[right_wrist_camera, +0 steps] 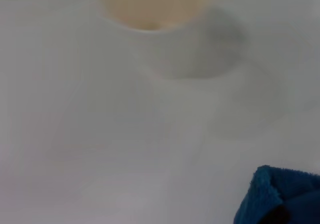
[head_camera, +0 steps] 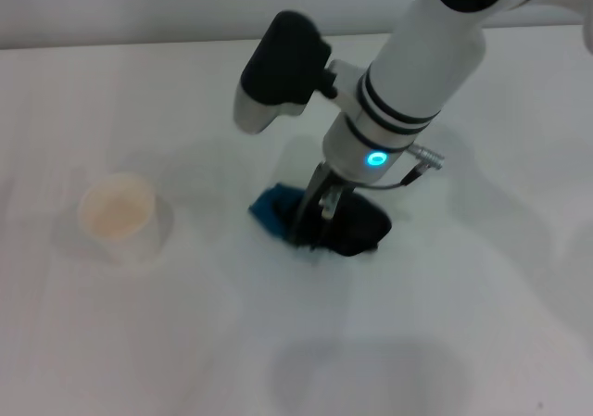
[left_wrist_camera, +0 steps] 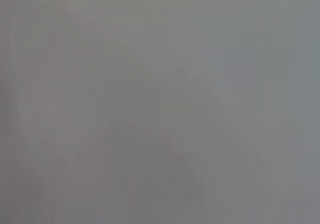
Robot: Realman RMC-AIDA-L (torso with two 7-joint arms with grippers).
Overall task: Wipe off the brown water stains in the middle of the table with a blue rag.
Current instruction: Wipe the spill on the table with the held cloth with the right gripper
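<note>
Blue rag [head_camera: 275, 208] near tan-lined white cup [head_camera: 119, 215]

Blue rag [head_camera: 275, 207] bunched on white surface [head_camera: 445, 323] mid-field, partly under right hand [head_camera: 313, 226], dark fold alongside. Fluffy corner visible [right_wrist_camera: 280, 196]. Brown stains not discernible.

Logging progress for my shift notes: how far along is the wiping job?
No brown stains show on the bare table, so most looks wiped, though any under the rag are hidden. In hand: the right pincer presses the blue rag on the tabletop, right of the white cup. Left: perhaps a last pass, then release.
</note>
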